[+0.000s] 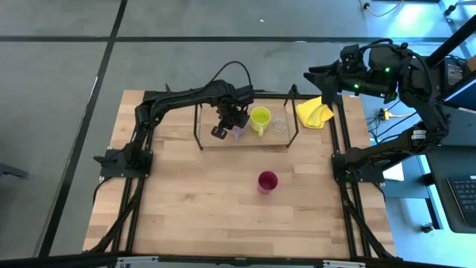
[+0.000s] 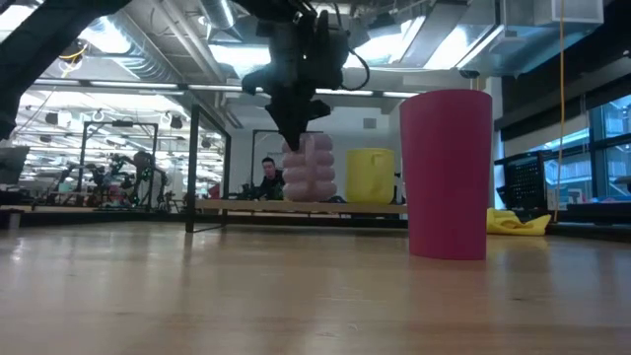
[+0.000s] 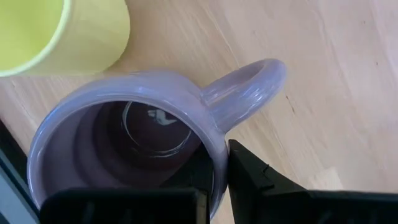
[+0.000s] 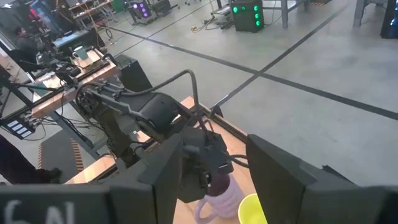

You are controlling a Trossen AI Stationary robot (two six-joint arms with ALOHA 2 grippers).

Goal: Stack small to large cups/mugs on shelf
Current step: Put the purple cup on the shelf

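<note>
The pale lilac mug (image 1: pixel 238 133) stands upright at the black-rod shelf (image 1: pixel 208 140), next to the yellow-green mug (image 1: pixel 260 118) on the wood board. My left gripper (image 1: pixel 223 128) is over the lilac mug and shut on its rim. In the left wrist view a round glassy ring (image 3: pixel 155 127) shows at the bottom inside the mug (image 3: pixel 124 99). A faint clear shape (image 1: pixel 280 123) shows on the board right of the yellow-green mug. The dark red cup (image 1: pixel 267 181) stands upright on the table in front of the shelf. My right gripper (image 1: pixel 321 77) is open and empty, high at the far right. My left gripper pinches the lilac mug's wall at the rim (image 3: pixel 214 163), right beside the handle (image 3: pixel 249 87). One finger is inside the mug and one finger (image 3: pixel 261 180) outside. The fingers come from above, pointing down. The mug is upright; whether its base rests on the board (image 2: pixel 296 206) I cannot tell.
A yellow cloth (image 1: pixel 315 112) lies at the table's far right, beside the shelf's right end. The shelf's black uprights (image 1: pixel 198 126) rise at the corners. Bare table (image 1: pixel 193 201) lies in front of the shelf, around the red cup.
</note>
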